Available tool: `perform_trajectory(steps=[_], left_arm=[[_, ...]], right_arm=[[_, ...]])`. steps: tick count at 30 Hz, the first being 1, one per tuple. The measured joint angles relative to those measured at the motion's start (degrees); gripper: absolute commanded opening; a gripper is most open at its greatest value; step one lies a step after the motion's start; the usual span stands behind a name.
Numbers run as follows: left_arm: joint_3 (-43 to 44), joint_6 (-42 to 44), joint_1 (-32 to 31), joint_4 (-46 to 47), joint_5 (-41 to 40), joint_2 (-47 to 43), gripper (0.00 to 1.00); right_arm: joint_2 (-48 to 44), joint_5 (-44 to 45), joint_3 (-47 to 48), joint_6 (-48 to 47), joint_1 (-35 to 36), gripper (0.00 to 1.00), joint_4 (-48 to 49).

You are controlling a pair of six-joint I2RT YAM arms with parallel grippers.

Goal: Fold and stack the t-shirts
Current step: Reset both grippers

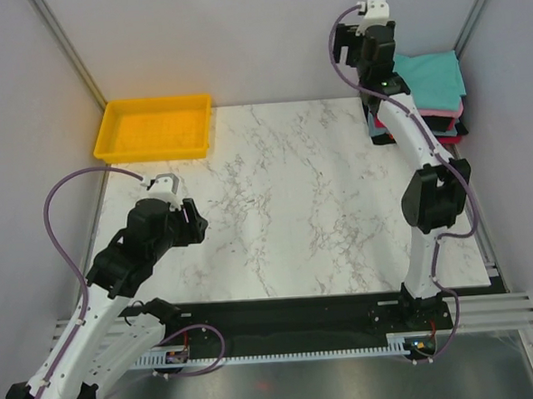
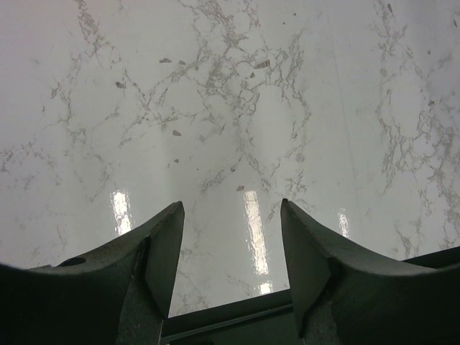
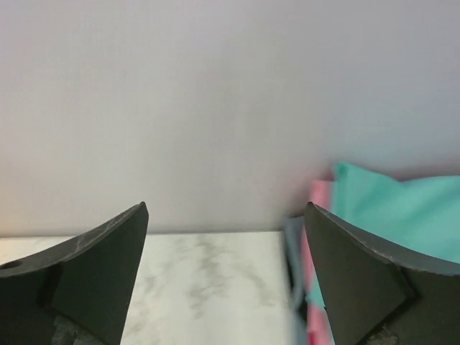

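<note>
Right claw [image 3: 224,212] is hanging wide open with nothing in it, hovering just beside the stack of t-shirts [image 1: 434,94] sitting at the table's [image 1: 293,189] far right corner, teal shirt [image 1: 431,74] lying on top. Left claw [image 2: 230,208] is gaping open too, empty, over bare marble.

There are two robot arms, the left arm [image 1: 116,263] and the right arm [image 1: 416,136]. Each one carries one gripper: the left gripper [image 2: 230,208] and the right gripper [image 3: 226,208]. There is one yellow tray [image 1: 151,155] and one marble table [image 1: 293,189]. One stack of t-shirts [image 1: 431,76] shows at least three colour layers; the exact number cannot be told.
</note>
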Motion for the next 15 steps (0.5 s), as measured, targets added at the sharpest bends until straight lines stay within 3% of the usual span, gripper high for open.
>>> perform_trajectory(steps=[6,15], left_arm=[[0.0,0.0,0.3,0.0,0.0,0.7,0.64],[-0.2,0.0,0.4,0.0,-0.4,0.1,0.64]], right_arm=[[-21.5,0.8,-26.6,8.2,19.9,0.98,6.6],[-31.6,11.8,-62.7,18.6,43.0,0.98,2.3]])
